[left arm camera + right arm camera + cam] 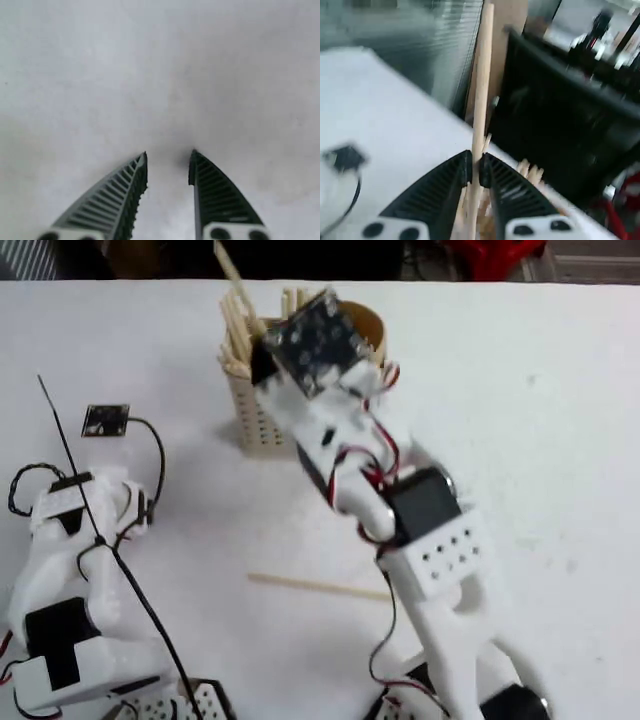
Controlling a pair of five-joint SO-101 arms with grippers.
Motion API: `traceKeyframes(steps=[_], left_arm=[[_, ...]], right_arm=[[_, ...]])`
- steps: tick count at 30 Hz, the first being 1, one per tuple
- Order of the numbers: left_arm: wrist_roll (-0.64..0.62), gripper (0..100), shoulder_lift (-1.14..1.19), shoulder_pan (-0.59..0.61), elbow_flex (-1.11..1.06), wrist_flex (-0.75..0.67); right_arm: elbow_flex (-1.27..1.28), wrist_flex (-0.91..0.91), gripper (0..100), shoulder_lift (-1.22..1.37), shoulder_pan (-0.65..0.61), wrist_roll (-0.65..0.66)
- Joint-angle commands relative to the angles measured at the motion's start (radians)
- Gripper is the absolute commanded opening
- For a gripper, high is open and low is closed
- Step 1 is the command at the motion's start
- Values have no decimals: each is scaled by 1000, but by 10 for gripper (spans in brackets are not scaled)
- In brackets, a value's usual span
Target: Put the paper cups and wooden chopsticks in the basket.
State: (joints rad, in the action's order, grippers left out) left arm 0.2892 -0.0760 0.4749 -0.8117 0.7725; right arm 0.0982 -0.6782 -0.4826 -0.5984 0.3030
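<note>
1. Surface: white, carries everything listed.
2. Basket: cream, perforated, upright at far centre.
3. Bundle of chopsticks: stands on end in the basket's left part, tips above the rim.
4. Cup: brown rim showing just right of the bundle, partly behind the right arm. Cannot tell whether it sits inside the basket or beside it.
5. Loose chopstick: lies flat at near centre, well apart from the basket, one end touching or passing under the right arm.
6. Right arm: stretches from the near right edge to above the basket.
7. Right pincer: closed on the held chopstick, which points away from the jaws, over the bundle.
8. Left arm: folded at near left.
9. Left pincer: jaws parted, nothing between them, over bare surface.
10. Black module: small square with a cable, far side of the left arm.
</note>
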Motion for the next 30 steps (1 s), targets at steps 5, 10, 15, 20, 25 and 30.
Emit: traceKeyframes(steps=[5,10,15,20,25,30], left_arm=[[11,151,2,-12,8,-15],[11,151,2,-12,8,-15],[11,151,2,-12,9,-15],[11,151,2,-12,9,-15],[11,151,2,-12,9,-15],[11,151,2,-12,9,-15]], right_arm=[[-279,260,18,275,10,-8],[-299,260,18,374,53,-8],[-299,259,18,403,81,-8],[-298,219,19,397,79,-8],[-299,199,19,397,82,-9],[-299,140,100,397,79,-25]])
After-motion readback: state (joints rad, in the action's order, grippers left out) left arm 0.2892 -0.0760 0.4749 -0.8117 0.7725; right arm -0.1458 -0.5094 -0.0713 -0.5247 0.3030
